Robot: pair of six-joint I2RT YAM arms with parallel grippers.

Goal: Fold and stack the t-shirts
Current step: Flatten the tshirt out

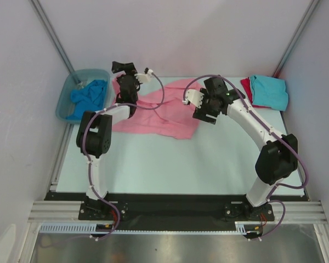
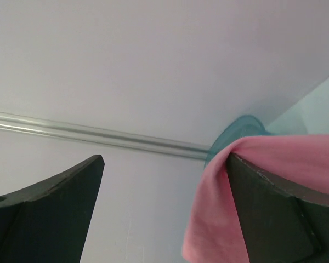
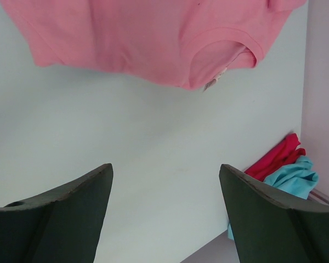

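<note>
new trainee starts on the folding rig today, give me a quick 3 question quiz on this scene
1. Fill the gap: the cloth hanging off the left gripper belongs to the ____ t-shirt.
2. True or false: the turquoise t-shirt lies on top of the red t-shirt.
3. Where is the blue t-shirt? A) spread flat on the table B) in the plastic tub C) on the stack in the far right corner

Key:
1. pink; most of the pink t-shirt lies spread at the back of the table.
2. True
3. B
</note>
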